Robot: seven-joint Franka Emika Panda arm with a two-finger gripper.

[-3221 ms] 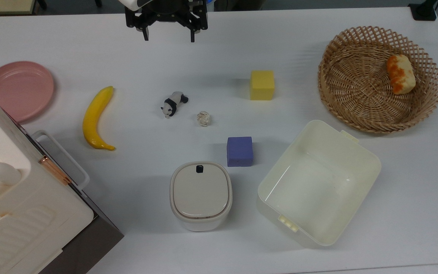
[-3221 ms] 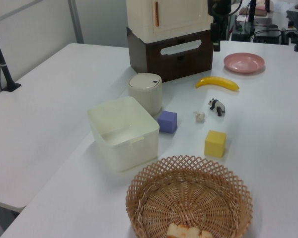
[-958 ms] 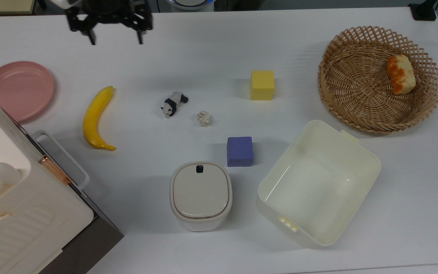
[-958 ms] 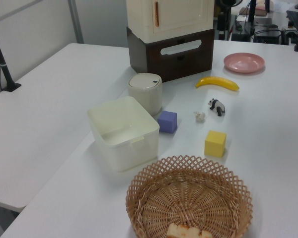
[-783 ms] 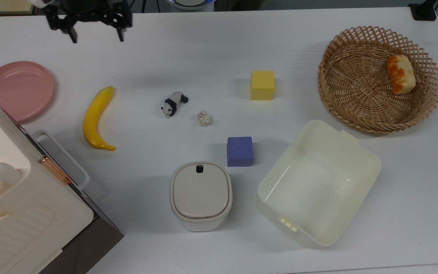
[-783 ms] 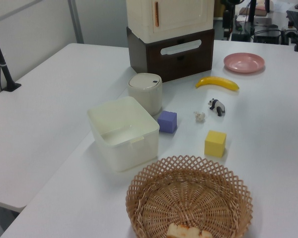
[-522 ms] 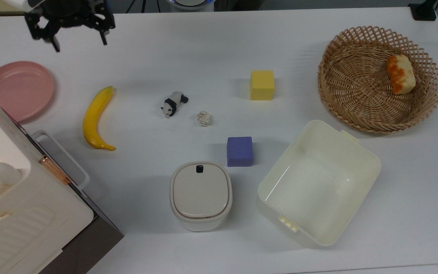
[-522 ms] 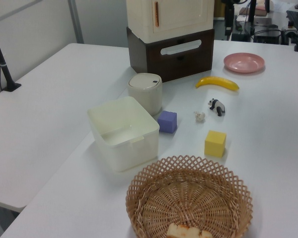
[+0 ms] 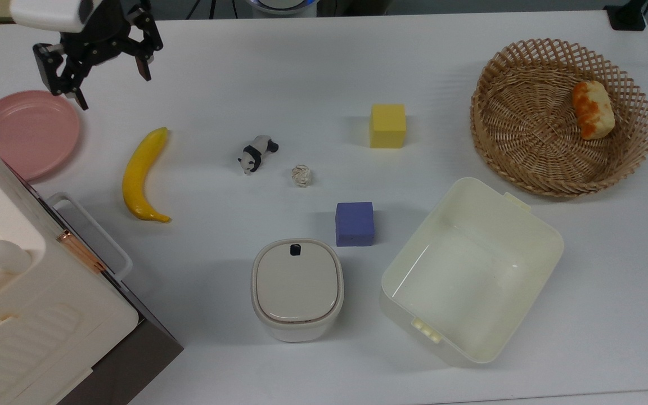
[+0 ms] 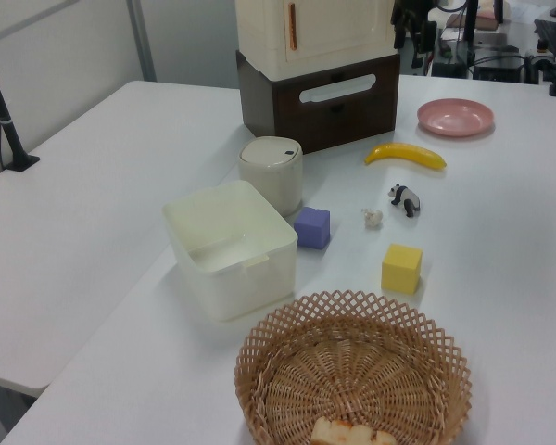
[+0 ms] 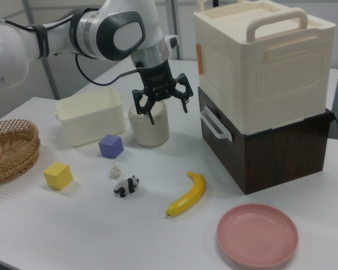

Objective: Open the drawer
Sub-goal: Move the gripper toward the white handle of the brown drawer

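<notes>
Overhead, spread claw [image 9: 111, 88] well apart from drawer [image 11: 265, 153]

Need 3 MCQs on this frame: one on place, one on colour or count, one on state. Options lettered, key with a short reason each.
1. Where is the orange-topped bread?
A. in the wicker basket
B. on the pink plate
C. in the cream tub

2. How many foam cubes are on the table?
A. one
B. two
C. three

3. What state is the drawer in?
A. pulled fully out
B. removed
C. shut

Key:
1 A, the bread lies inside the basket near its rim.
2 B, a yellow cube and a purple cube.
3 C, its dark front sits flush under the cream cabinet, and the gripper, fingers open, is off the white handle.
</notes>
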